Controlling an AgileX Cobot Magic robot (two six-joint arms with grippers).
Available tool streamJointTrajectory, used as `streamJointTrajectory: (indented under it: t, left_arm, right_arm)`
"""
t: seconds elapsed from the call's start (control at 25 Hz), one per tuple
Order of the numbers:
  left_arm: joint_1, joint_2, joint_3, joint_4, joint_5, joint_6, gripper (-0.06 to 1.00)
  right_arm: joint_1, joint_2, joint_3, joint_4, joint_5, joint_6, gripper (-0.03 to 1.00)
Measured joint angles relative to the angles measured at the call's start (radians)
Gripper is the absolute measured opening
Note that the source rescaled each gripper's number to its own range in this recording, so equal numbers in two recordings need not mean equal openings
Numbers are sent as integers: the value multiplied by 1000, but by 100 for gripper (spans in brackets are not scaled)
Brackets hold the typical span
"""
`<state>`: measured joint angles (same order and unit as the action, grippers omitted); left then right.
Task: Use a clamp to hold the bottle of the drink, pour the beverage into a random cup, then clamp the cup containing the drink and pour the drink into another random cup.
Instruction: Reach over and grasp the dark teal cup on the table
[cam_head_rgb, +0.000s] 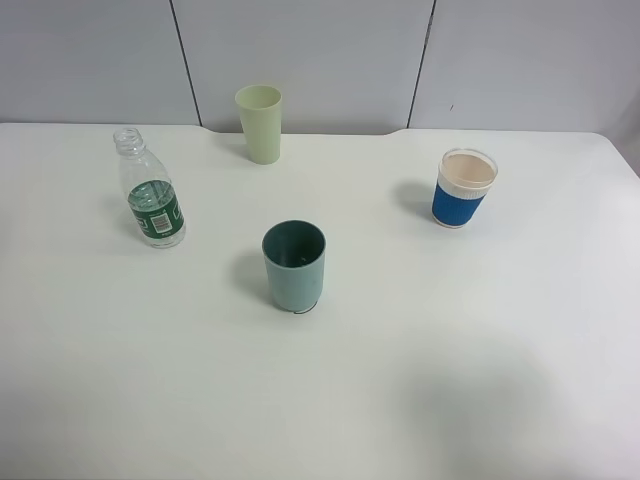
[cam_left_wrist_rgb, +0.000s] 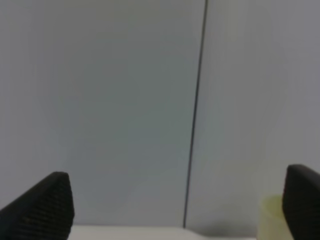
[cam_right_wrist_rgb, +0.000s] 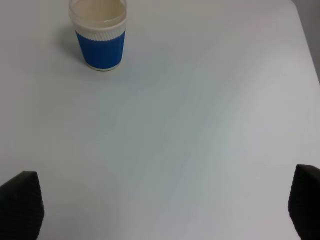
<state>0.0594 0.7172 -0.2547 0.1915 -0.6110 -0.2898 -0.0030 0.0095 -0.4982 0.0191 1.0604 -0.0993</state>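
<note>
Exterior high: no arm in shot. Teal cup (cam_head_rgb: 294, 266) stands upright mid-table (cam_head_rgb: 480, 380) and is my ref pt. Bottle (cam_head_rgb: 151, 200) is to its left & a bit further back, upright, no cap, clear liquid at about label level. It's on the left arm's side, so prob. that arm's pick. Pale yellow-green cup (cam_head_rgb: 260, 123) is behind the teal cup, near the wall (cam_head_rgb: 320, 50). Blue-sleeved cup (cam_head_rgb: 464, 187) is to its right & back. All four are well apart, I'd say so a claw can close round one w/o knocking a neighbour. Can't tell if the teal cup has liquid in it.

Left wrist: left gripper (cam_left_wrist_rgb: 170, 210) spread wide, nothing btwn the black tips, aimed level at the wall. Pale yellow-green cup's edge shows beside one tip. Teal cup & bottle not in view.

Right wrist: right gripper (cam_right_wrist_rgb: 165, 210) also spread, holding nothing, over bare table. Blue-sleeved cup is ahead of it, well apart. Teal cup not in view. Open claws suit a grab not yet made.
</note>
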Motion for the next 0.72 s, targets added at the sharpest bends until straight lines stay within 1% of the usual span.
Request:
streamJointTrajectory:
  t: [0.04, 0.12, 0.28, 0.36, 0.44, 0.56, 0.72]
  left_arm:
    - [0, -45, -33, -1, 61, -3, 69]
    - [-16, -123, -99, -12, 218, -12, 69]
    - [-117, -246, -218, -80, 541, -8, 69]
    - [-161, -302, -263, -103, 678, 19, 69]
    - [-190, -358, -299, -114, 816, 57, 69]
    - [-207, -454, -336, -121, 955, 104, 69]
    - [-209, -589, -361, -123, 1063, 125, 69]
  right_arm:
    - [0, 0, 0, 0, 0, 0, 100]
    - [0, 0, 0, 0, 0, 0, 100]
    - [0, 0, 0, 0, 0, 0, 100]
    - [0, 0, 0, 0, 0, 0, 100]
    - [0, 0, 0, 0, 0, 0, 100]
    - [0, 0, 0, 0, 0, 0, 100]
    - [0, 0, 0, 0, 0, 0, 100]
